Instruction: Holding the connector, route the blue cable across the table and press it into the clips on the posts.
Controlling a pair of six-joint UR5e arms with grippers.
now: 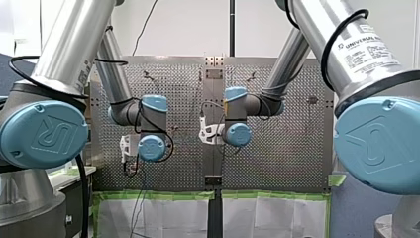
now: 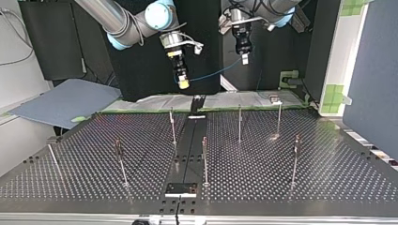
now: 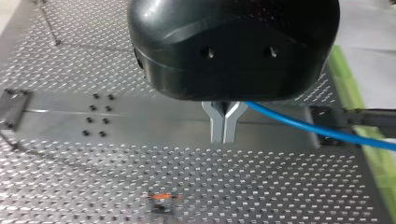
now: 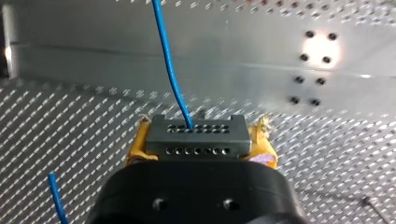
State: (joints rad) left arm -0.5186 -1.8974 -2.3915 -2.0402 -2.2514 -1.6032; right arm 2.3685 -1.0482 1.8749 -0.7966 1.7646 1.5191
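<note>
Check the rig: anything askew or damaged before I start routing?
Only one thing: my right claw's yellow pads look frayed at their tips beside the connector. The cable hangs free between it and my left claw.

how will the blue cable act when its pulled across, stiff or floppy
Probably floppy: in the top view the blue cable hangs in a loose curve between my right hand and my left hand. Likely light, being thin beside the connector. It may snag on the posts if slack.
</note>
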